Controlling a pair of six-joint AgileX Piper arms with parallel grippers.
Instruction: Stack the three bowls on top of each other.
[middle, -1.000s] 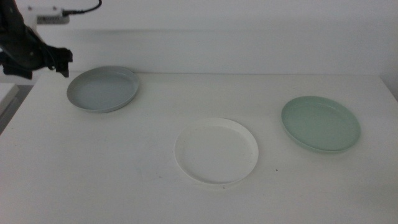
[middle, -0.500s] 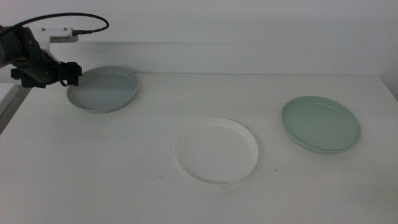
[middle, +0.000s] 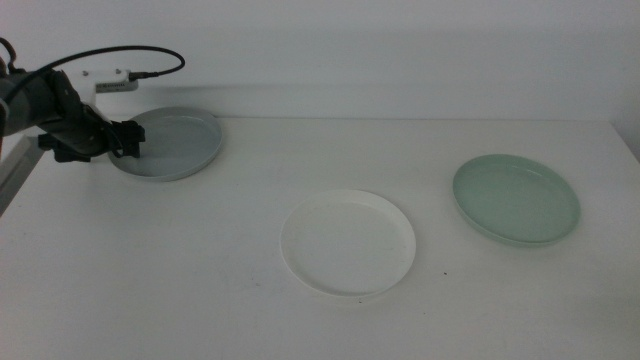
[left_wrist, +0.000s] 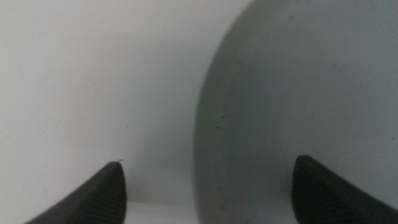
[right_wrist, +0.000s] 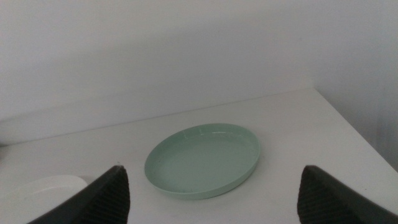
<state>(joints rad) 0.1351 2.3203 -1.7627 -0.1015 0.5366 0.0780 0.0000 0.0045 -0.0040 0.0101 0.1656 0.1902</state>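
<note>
left gripper (middle: 128, 143) spread wide astride the outer rim of the grey-blue bowl (middle: 172, 142) at the surface's (middle: 200, 290) far corner, apparently for pinching that rim; white bowl (middle: 348, 242) and mint green bowl (middle: 516, 198) apart, unstacked; right gripper (right_wrist: 211, 186) gaping, idle, facing the mint one.

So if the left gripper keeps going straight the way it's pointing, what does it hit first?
Most likely the near rim of the grey-blue bowl. The left gripper is open at that bowl's left edge, and the rim sits between its jaws in the wrist view, though height above the rim is unclear.
</note>
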